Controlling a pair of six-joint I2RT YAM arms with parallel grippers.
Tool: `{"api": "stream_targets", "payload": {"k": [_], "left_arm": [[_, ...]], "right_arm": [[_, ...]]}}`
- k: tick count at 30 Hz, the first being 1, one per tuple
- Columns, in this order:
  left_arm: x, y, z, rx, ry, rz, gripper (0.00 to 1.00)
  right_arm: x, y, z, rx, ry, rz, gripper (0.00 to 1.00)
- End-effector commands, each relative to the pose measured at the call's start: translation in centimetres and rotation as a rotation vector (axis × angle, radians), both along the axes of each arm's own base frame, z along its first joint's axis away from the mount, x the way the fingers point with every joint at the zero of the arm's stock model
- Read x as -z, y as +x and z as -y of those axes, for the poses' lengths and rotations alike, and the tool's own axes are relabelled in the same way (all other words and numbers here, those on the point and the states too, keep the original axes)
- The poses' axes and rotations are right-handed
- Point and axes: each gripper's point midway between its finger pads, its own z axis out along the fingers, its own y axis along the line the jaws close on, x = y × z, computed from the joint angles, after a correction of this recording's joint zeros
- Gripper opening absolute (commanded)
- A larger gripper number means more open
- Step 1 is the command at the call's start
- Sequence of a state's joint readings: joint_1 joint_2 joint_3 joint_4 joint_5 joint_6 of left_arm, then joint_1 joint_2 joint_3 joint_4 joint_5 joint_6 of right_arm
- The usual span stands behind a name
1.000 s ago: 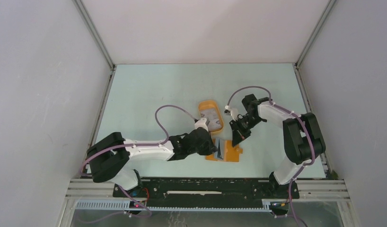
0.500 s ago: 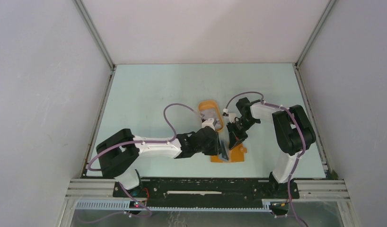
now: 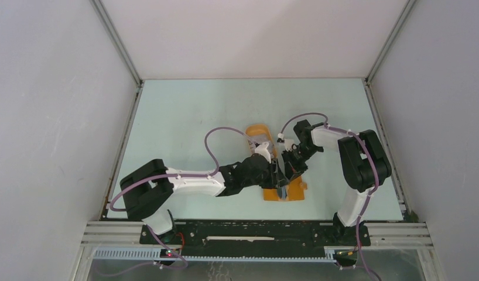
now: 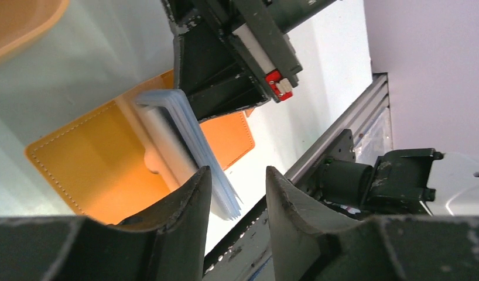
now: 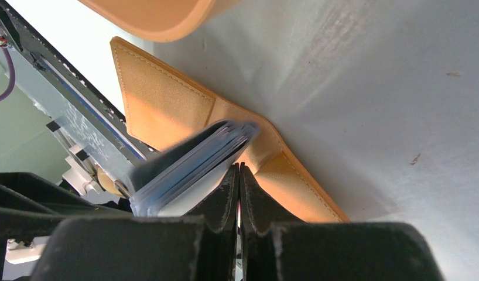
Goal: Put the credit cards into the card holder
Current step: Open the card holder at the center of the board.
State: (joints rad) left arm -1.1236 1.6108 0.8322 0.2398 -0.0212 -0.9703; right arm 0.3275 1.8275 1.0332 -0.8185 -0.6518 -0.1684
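Note:
The orange-tan card holder (image 3: 294, 191) lies open on the table; it also shows in the left wrist view (image 4: 91, 158) and the right wrist view (image 5: 167, 99). A stack of pale grey-blue plastic card sleeves stands tilted on edge in its fold, also seen in the right wrist view (image 5: 190, 158). My left gripper (image 4: 238, 172) is open, its left finger close beside the stack, nothing between the jaws. My right gripper (image 5: 238, 168) is shut and empty, its tips pressed on the holder at the fold, right against the sleeves. Both grippers meet over the holder in the top view (image 3: 282, 174).
An oval orange tray (image 3: 256, 130) with a raised rim sits just behind the holder, its rim in the left wrist view (image 4: 20, 23) and the right wrist view (image 5: 155, 17). The metal rail (image 3: 255, 231) runs along the near table edge.
My left gripper has moved right onto the holder with the plastic sleeves, and the holder has slid a little right. My right gripper has come down and in against the sleeves.

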Motion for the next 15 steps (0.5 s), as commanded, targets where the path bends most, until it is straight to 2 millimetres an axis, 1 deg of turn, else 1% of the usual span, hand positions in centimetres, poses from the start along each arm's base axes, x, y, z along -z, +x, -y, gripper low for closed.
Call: {"api": "stream_targets", "payload": {"k": [1, 3, 8, 12, 13, 15], "left_arm": [[-1.1, 0.1, 0.7, 0.000, -0.074, 0.006, 0.43], [-0.8, -0.2, 0.9, 0.019, -0.076, -0.006, 0.42], [0.2, -0.1, 0.9, 0.016, -0.057, -0.023, 0.39], [0.5, -0.1, 1.0, 0.019, -0.060, -0.030, 0.39], [0.4, -0.1, 0.8, 0.016, -0.056, -0.023, 0.39], [0.5, 0.2, -0.3, -0.006, -0.014, -0.003, 0.39]], "right_arm": [[-1.0, 1.5, -0.1, 0.025, 0.018, 0.034, 0.08], [-1.2, 1.6, 0.1, 0.032, 0.026, 0.037, 0.08], [-1.5, 1.9, 0.4, 0.044, 0.033, 0.044, 0.09], [-1.6, 2.0, 0.6, 0.045, 0.035, 0.045, 0.09], [-1.5, 2.0, 0.6, 0.044, 0.034, 0.046, 0.09], [-1.5, 2.0, 0.8, 0.045, 0.029, 0.049, 0.09]]}}
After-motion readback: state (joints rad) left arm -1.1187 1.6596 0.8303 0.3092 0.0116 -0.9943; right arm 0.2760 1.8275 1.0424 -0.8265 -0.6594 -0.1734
